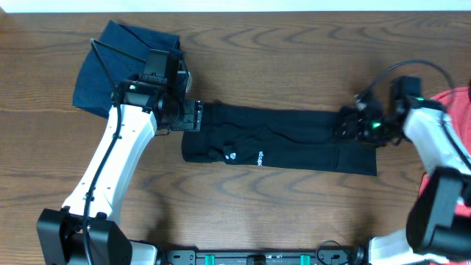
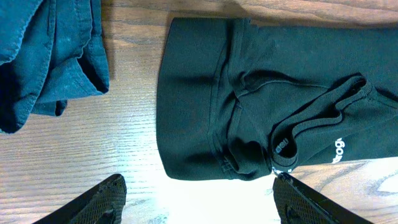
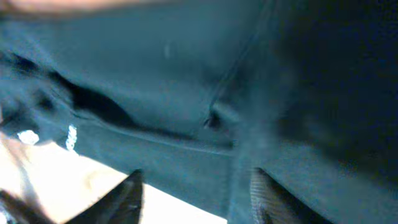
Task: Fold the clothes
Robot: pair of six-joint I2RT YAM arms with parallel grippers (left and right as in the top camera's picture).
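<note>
Nearest us, the black T-shirt [image 1: 294, 140] lay across the middle of the worktop [image 1: 294, 59], already narrowed to a long band several layers thick, its small white print marks [image 1: 261, 157] on the near edge.

The left hand [image 2: 198, 202] hovered at the band's left end, fingers well apart and holding nothing, with bare wood between them. The right hand [image 1: 353, 124] sat over the right end. Its wrist view was blurred, but the fingers stood apart above the cloth and we saw none pinched between them.

We judged the shirt light, limp and without any stiffness. Lifted by one point it would sag, and the stacked layers could slide apart. The best hold seemed to be a pinch through all the layers at the corners of a short end. The ribbed collar [image 2: 292, 134] bunched near the left end looked likely to snag or spring open.

At the right edge a coral-red T-shirt [image 1: 452, 99] lay partly out of view. Farthest, beyond the left arm, a navy-blue garment [image 1: 110, 70] lay folded, apart from the black one.
</note>
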